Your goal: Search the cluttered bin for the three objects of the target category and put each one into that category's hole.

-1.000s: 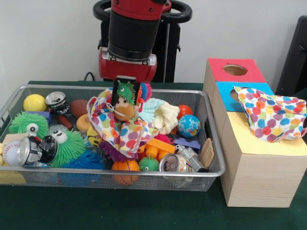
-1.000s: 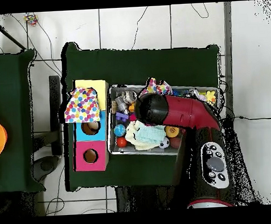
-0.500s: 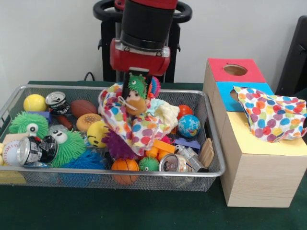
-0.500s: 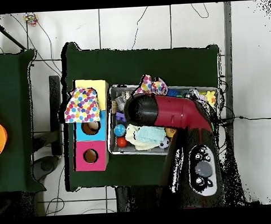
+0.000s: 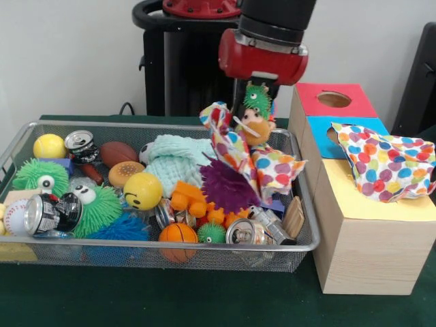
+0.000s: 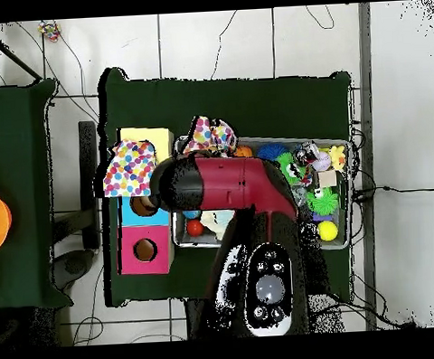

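- The gripper [image 5: 253, 117] is seen closed on a polka-dot cloth [image 5: 253, 162], raised above the right end of the bin [image 5: 204, 248]; decorative toy heads on the fingers hide the exact pinch point.
- The held cloth hangs from the claw with its long axis roughly vertical; its lower folds are draped near, perhaps touching, a purple spiky toy [image 5: 228, 185] and the bin's right wall.
- In the overhead view, the cloth [image 6: 209, 135] is seen sticking out past the arm [image 6: 230, 183] at the bin's long top edge, toward the boxes.
- The yellow-panelled box [image 5: 371, 231] lies to the claw's right in the front view, just beside the bin; a second polka-dot cloth [image 5: 388, 163] is already draped over its top.
- The yellow box's hole cannot be seen; it is judged to lie under that draped cloth.
- A pale mint knitted cloth [image 5: 174, 158] is left among the toys in the bin.
- The coming move is judged to be a sideways carry over the bin's rim toward the yellow panel; the hanging tail could snag on the wire rim or the purple toy unless more height is gained.
- Open room is seen above the boxes; the blue-panelled box's cutout [image 5: 334, 134] and the red-panelled box's cutout [image 5: 334, 99] lie further back and are to be avoided.
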Controlling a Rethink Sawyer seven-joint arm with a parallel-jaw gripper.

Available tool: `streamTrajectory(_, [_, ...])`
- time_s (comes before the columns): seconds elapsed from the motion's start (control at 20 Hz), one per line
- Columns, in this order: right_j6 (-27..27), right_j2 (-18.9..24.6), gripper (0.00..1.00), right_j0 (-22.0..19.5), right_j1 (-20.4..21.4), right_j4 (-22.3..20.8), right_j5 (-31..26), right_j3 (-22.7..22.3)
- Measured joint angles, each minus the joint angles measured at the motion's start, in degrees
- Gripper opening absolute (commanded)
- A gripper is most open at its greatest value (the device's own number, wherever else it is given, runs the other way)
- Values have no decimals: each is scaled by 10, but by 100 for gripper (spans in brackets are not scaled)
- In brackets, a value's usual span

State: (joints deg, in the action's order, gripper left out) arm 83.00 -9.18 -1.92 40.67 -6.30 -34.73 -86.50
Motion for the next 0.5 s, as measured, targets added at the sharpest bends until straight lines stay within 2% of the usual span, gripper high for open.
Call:
streamTrajectory(0.2, [0,-2,0,16,-1,9,0,-2])
streamTrajectory(0.5, [0,-2,0,12,-9,24,0,-4])
